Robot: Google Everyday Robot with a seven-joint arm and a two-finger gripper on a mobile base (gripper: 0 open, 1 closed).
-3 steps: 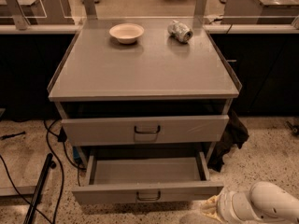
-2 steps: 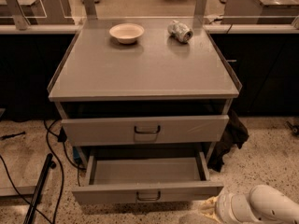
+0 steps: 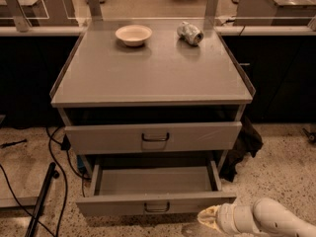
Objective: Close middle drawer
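The grey cabinet (image 3: 153,83) has its top drawer (image 3: 197,136) nearly flush, with a dark loop handle at centre. Below it the middle drawer (image 3: 113,204) is pulled far out; its inside is bare and its low front carries a small dark handle (image 3: 157,208). The lowest drawer is hidden under it. My gripper (image 3: 206,217) is the pale end of my white arm (image 3: 269,218) at the lower right. It sits just below the right end of the middle drawer's front, very close to it.
A white bowl (image 3: 133,34) and a crushed can (image 3: 190,32) lie at the back of the cabinet top. Black cables (image 3: 59,181) and a dark pole (image 3: 42,201) lie on the floor to the left. A dark cloth (image 3: 244,147) hangs at the cabinet's right.
My arm has shifted slightly left, towards the right end of the middle drawer's front. The drawer has not moved.
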